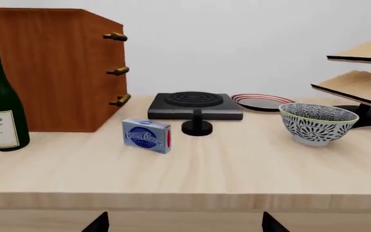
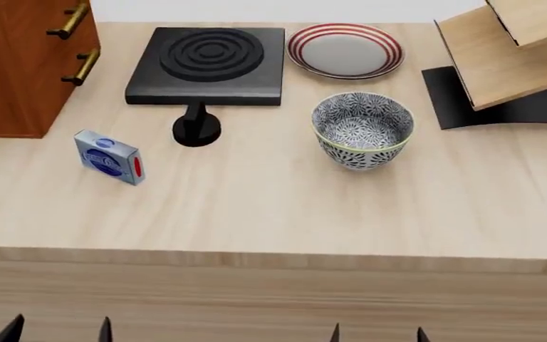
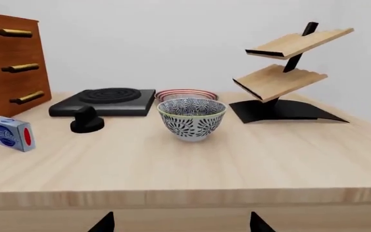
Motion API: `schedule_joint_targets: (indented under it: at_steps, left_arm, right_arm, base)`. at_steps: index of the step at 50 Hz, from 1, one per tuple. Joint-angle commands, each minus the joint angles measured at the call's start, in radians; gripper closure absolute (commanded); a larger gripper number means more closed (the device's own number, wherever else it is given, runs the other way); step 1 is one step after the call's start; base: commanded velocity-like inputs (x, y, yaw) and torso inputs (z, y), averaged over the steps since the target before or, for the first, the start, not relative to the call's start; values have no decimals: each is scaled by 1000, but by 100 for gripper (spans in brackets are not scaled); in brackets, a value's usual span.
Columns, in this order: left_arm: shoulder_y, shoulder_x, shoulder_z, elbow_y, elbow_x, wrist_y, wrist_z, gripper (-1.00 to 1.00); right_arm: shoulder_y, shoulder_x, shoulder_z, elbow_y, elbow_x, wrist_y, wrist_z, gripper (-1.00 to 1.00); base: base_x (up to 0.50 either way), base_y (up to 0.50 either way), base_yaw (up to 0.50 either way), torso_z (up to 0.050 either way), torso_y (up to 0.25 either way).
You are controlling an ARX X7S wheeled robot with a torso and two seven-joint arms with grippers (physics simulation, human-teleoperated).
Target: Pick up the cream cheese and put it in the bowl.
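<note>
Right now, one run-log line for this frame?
phase: pre-grasp | cream cheese: on table, untouched | bowl: empty, upright | left jaws: open, off table edge | right jaws: open, off table edge

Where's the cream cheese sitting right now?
In the head view the cream cheese stands at the table's left, just in front of the wooden cabinet, left of the stove knob.

1. Very little of the robot shows: only dark fingertips at the lower picture edges.
2. Left gripper (image 2: 60, 329): two black, pointed, wedge-shaped tips in the head view, with a gap between them.
3. Right gripper (image 2: 378, 333): two similar black tips, narrower slivers, also set apart.
4. Wrist views: each shows a pair of black triangular tips, matte and plain, without markings.
5. Cables, screws, arm links: not visible in any view.
</note>
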Motion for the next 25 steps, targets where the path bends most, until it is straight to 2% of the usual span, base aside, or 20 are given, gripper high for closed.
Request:
schedule_joint_targets:
  at_steps: [1,25]
  left_arm:
    - [7,-18,5,15,-21,15,-15,-100]
    - [1,-47,12,49,-80,-20,-27,-100]
  right_arm:
    - [-3,16,-8,-21,29,7,13,-100]
    - [-15,41,-20,-65,59,10,55,-100]
  base:
    - [0,0,0,50,0]
    - [0,0,0,50,0]
